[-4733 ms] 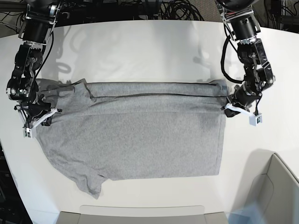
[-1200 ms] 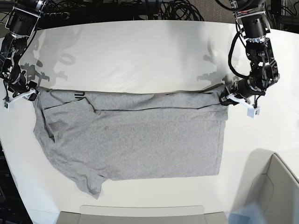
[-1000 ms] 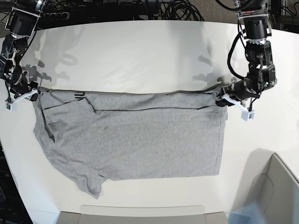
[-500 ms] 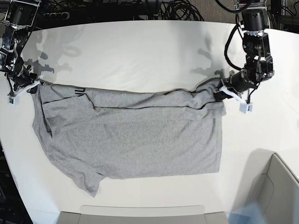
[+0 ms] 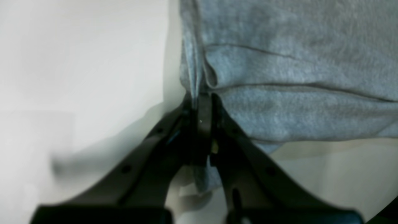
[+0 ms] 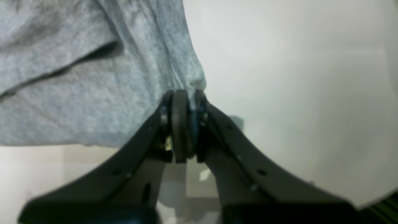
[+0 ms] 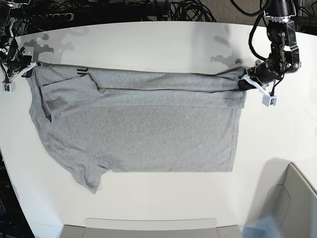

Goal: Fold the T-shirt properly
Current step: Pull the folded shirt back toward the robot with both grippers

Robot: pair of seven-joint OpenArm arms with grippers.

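The heather-grey T-shirt (image 7: 133, 126) lies spread on the white table, plain side up, its far edge folded over in a long band. A sleeve hangs at the near left. My left gripper (image 7: 243, 83), on the right of the base view, is shut on the shirt's far right corner; the left wrist view shows the gripper (image 5: 200, 99) pinching grey cloth (image 5: 295, 77). My right gripper (image 7: 26, 70), at the far left, is shut on the far left corner; the right wrist view shows the gripper (image 6: 183, 96) clamped on the fabric (image 6: 77, 77).
The white table (image 7: 148, 44) runs wide behind the shirt. A grey bin (image 7: 292, 203) stands at the near right corner and a grey tray edge (image 7: 148, 228) along the front. Black cables (image 7: 148, 10) lie beyond the table's far edge.
Both grippers have pulled the shirt's far edge away from the front of the table. The cloth has slid with them and the folded band is now taut and straight.
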